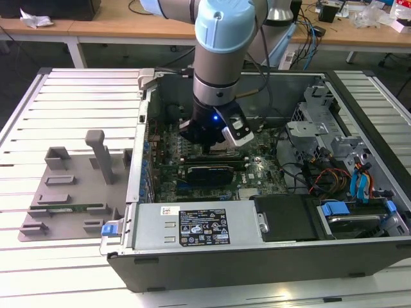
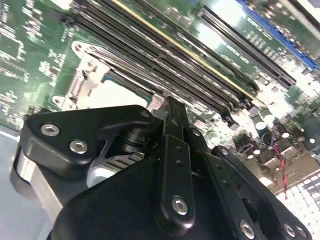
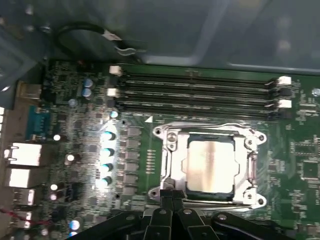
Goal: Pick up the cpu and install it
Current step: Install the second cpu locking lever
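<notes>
While seemingly seated in socket (image 3: 210,167), cpu (image 3: 209,165)

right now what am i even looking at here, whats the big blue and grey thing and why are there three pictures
The big blue and grey thing is a robot arm. At its tip is a black claw, here lowered into an open computer case that lies on a slatted white table.

One picture comes from a camera standing off the arm, so it takes in the whole scene. The other two come from cameras riding near the arm's wrist, looking down past the claw at the green motherboard.

In the first wrist view the cpu, a silvery square chip, lies inside its metal socket frame, just ahead of the claw. Above it run long memory slots.

Beside the case, on the exterior view's left, sits a grey parts holder. The claw isn't gripping anything.
</notes>
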Robot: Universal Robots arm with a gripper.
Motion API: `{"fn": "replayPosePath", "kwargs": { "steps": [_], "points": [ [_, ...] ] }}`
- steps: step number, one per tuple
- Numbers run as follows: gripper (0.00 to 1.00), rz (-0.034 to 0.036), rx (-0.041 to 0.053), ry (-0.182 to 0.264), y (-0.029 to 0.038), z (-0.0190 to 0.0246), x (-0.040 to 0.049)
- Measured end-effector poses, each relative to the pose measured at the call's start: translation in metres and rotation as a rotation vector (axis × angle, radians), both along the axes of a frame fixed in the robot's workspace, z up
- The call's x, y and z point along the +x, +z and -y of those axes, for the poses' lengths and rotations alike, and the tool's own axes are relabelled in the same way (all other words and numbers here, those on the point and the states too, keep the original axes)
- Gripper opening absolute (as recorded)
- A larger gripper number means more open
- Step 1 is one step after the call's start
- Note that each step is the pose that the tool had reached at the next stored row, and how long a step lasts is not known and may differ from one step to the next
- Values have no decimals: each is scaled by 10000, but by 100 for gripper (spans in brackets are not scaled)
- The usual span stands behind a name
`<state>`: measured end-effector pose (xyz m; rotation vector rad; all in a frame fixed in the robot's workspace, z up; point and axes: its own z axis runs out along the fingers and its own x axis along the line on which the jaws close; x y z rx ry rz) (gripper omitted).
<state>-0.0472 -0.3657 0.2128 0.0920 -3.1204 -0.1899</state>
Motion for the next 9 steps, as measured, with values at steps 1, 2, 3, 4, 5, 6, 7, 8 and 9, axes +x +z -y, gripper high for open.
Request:
{"fn": "replayPosePath", "kwargs": {
  "steps": [1, 2, 3, 4, 5, 6, 7, 8, 9],
  "points": [
    [11, -4, -66, 0, 2, -11, 37],
    [11, -7, -123, 0, 3, -26, 76],
    [11, -10, -181, 0, 6, -41, 110],
    [11, -10, -249, 0, 13, -54, 135],
    [11, -10, -334, -1, 25, -64, 148],
    [11, -11, -430, -1, 41, -70, 156],
    [11, -11, -514, -1, 54, -75, 159],
    [11, -11, -591, -1, 65, -78, 162],
    [11, -11, -780, -1, 83, -86, 168]
  ]
}}
